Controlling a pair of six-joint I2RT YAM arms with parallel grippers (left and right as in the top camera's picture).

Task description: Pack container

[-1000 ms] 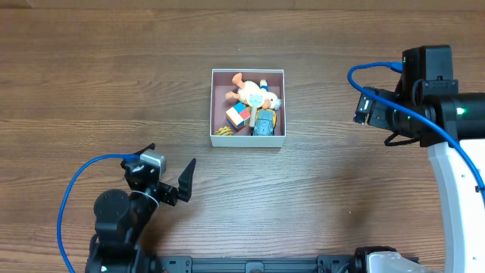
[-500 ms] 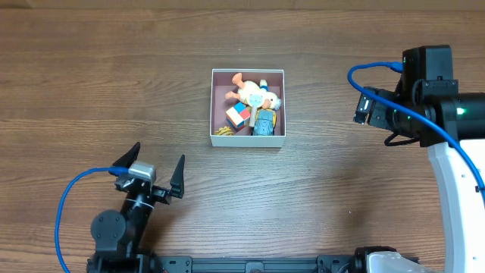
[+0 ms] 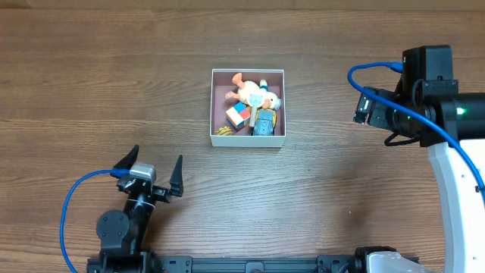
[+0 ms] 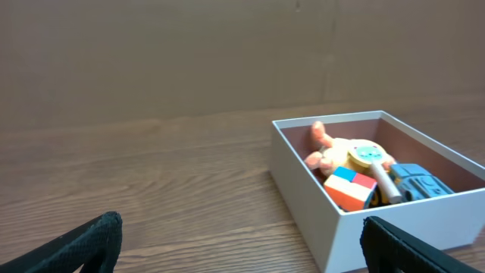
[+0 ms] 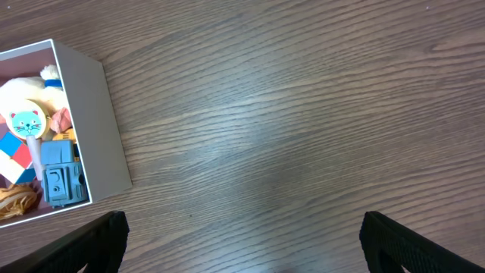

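Observation:
The container (image 3: 217, 108) is a square white-walled box with a mauve-pink inside, at mid-table. It holds several small toys: a pink plush (image 3: 246, 89), a red-white-blue cube (image 3: 238, 117), a blue block (image 3: 264, 126) and a yellow piece. It also shows in the left wrist view (image 4: 303, 189) and the right wrist view (image 5: 106, 114). My left gripper (image 3: 152, 169) is open and empty, low at the front left, well short of the box. My right gripper (image 5: 242, 243) is open and empty above bare wood to the box's right; its fingers are hidden overhead.
The wooden table (image 3: 341, 212) spreads all round the box. Blue cables (image 3: 72, 205) loop by the left arm base and at the right arm (image 3: 364, 72). The right arm's white link (image 3: 455, 189) runs along the right edge.
My left gripper drew back toward the front and turned left to point more straight ahead, staying open. The right arm and the box have not moved.

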